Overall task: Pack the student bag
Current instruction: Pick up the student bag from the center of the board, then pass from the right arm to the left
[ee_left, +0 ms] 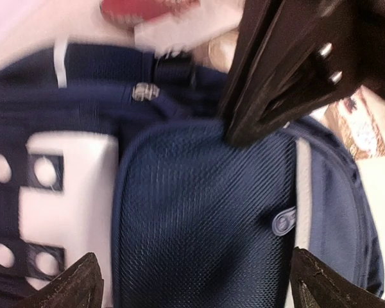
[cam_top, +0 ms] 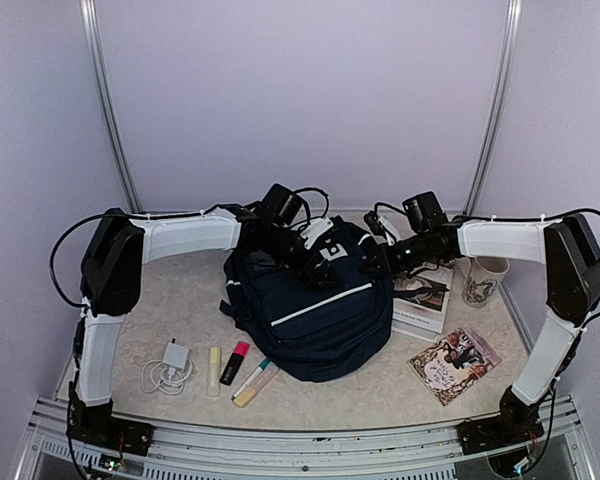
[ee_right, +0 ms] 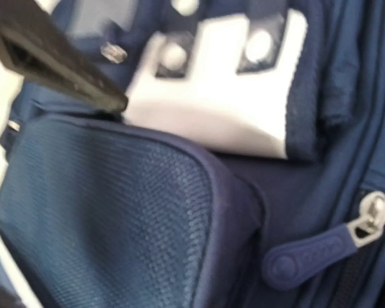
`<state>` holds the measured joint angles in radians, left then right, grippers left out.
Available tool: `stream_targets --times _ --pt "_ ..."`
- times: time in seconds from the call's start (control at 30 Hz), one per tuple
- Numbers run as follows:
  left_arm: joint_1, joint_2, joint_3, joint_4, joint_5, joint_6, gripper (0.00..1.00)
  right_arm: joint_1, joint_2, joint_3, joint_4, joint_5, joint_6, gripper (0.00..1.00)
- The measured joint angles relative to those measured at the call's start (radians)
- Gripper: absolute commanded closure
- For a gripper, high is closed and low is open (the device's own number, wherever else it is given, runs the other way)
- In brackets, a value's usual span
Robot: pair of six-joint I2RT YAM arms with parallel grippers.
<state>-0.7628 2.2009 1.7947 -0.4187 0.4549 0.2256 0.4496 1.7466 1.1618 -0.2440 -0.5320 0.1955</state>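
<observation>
Pale speckled tabletop point(cam_top: 400, 395), plain lilac walls behind. Large dark navy fabric backpack point(cam_top: 320, 320) lies flat at centre, white patches toward the far end, both arms over its top.

Left gripper point(ee_left: 194, 273) released, jaws wide, hanging over the mesh front pocket, gripping nothing. Right gripper point(ee_left: 239, 128) clenched, tip at the pocket's upper seam; whether it has fabric pinched, cannot tell. Navy rubber zipper pull point(ee_right: 314, 253) lies free, in neither gripper; zips look closed.

Risks, as I judge them:
- A pinch on loose cloth could slip, or drag the whole backpack toward the pale-edged stack of books point(cam_top: 425, 305) touching its right side and the cream printed mug point(cam_top: 483, 280) beyond.
- Grippers sit near each other; a sideways move could knock them together.
- Nothing packs until a compartment opens.
</observation>
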Motion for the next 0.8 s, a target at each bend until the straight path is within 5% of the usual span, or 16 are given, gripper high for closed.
stream_targets --times 0.2,0.57,0.7,0.8 --pt "0.008 -0.095 0.027 0.056 0.005 0.087 0.01 0.005 -0.024 0.077 -0.018 -0.026 -0.125 1.00" --pt "0.001 0.000 0.154 -0.032 0.001 0.230 0.05 0.013 -0.050 0.153 -0.083 -0.105 -0.348 1.00" --pt "-0.004 0.008 0.154 -0.031 0.008 0.254 0.32 0.013 -0.058 0.158 -0.104 -0.131 -0.393 1.00" --pt "-0.003 0.008 0.154 -0.026 0.020 0.269 0.85 0.013 -0.058 0.158 -0.103 -0.147 -0.415 1.00"
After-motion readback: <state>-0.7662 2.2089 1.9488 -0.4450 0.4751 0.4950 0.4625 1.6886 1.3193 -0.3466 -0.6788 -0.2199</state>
